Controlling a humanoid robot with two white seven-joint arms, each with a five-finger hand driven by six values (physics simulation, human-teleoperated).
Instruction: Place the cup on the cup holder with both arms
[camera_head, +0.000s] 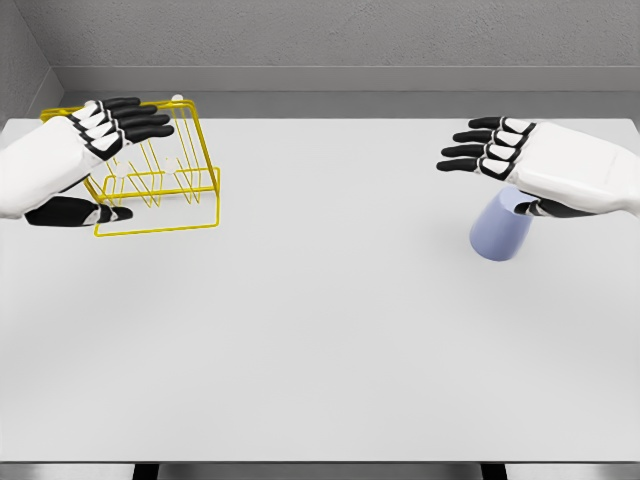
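Observation:
A pale blue cup (499, 230) stands upside down on the white table (320, 330) at the right, its wider end down. My right hand (500, 165) hovers just above and behind it, fingers stretched out flat toward the left, thumb tucked by the cup's upper edge, holding nothing. At the far left stands a yellow wire cup holder (165, 180) with upright prongs. My left hand (115, 150) is in front of the holder's left side, fingers extended to the right over the wires and thumb lower down, grasping nothing.
A grey wall (320, 40) runs behind the table's far edge. The table's near edge (320, 462) shows at the bottom of the view.

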